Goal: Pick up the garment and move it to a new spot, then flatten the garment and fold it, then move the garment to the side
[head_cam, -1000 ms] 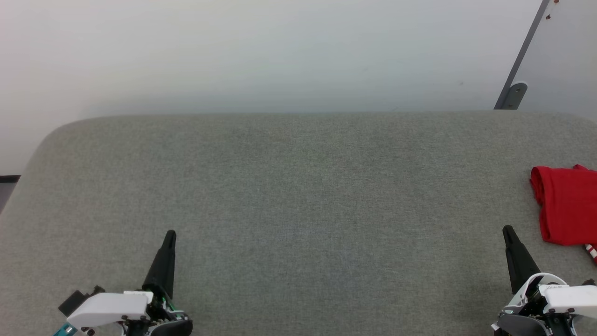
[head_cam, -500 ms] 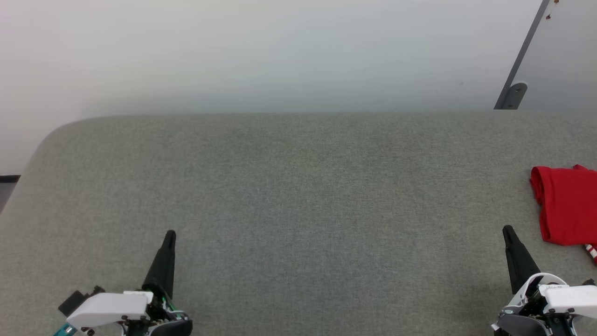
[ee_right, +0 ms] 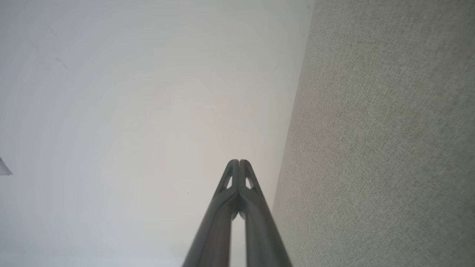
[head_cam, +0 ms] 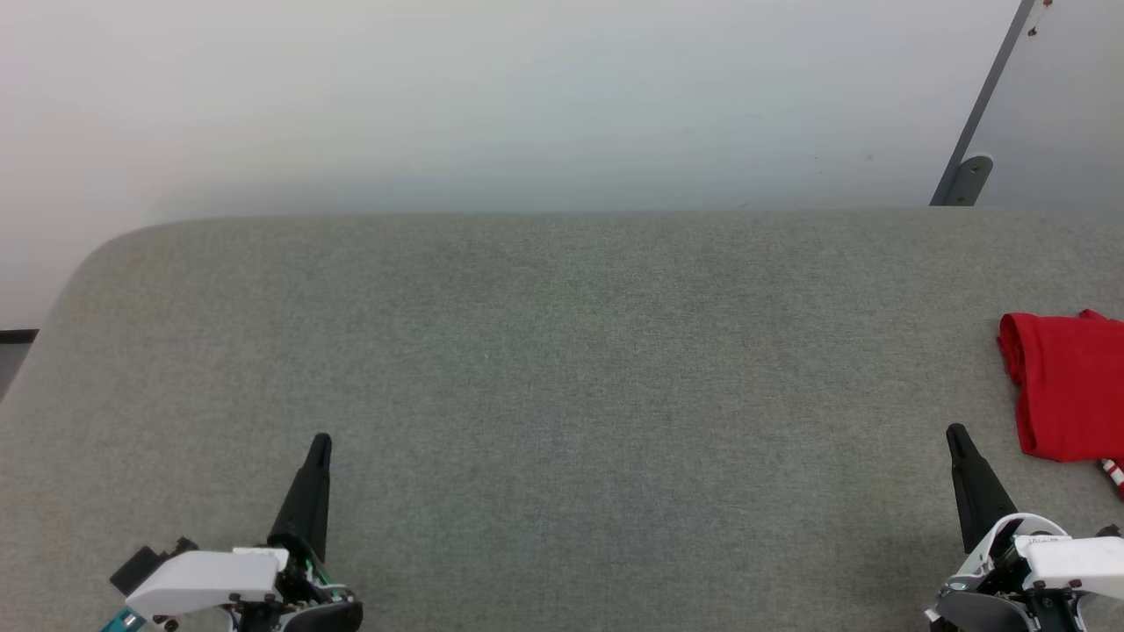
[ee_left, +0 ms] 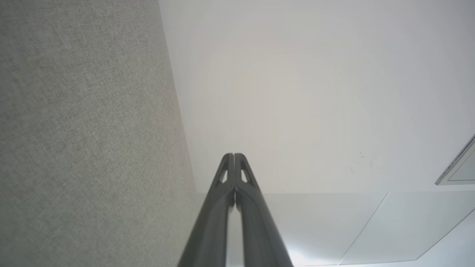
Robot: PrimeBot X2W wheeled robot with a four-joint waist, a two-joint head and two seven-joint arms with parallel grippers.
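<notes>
**Head view, with both wrist views.** The garment (head_cam: 1067, 386), a bright red shirt, is lying bunched into a compact fold at the right edge of the grey cloth-covered tabletop (head_cam: 562, 351), partly running out of the picture. A bit of red-and-white striped trim (head_cam: 1113, 474) is peeking out at its near corner. The left claw (head_cam: 320, 441) is sitting at the near left, well apart from the garment, its two dark fingers pressing together and gripping nothing. The right claw (head_cam: 958, 432) is sitting at the near right, near the garment's near-left corner but not touching it, likewise pinched to a point and carrying nothing. Each wrist view is showing its finger pair meeting at the tips against the pale wall (head_cam: 527, 105). A grey post (head_cam: 975, 140) is leaning at the far right, behind the tabletop.

**Handling (a judgement).** The garment is looking light, soft and limp, so it is likely to sag and unfold on lifting, and to cling a little to the cloth surface rather than slide. The rolled edge along its left side, facing the right claw, is offering the thickest bite. A pinch there through several layers is probably going to keep the fold better than a pinch on one loose layer. The claw is needing to spread first.

**Writing.** No brand, label or lettering is showing clearly enough to read.
</notes>
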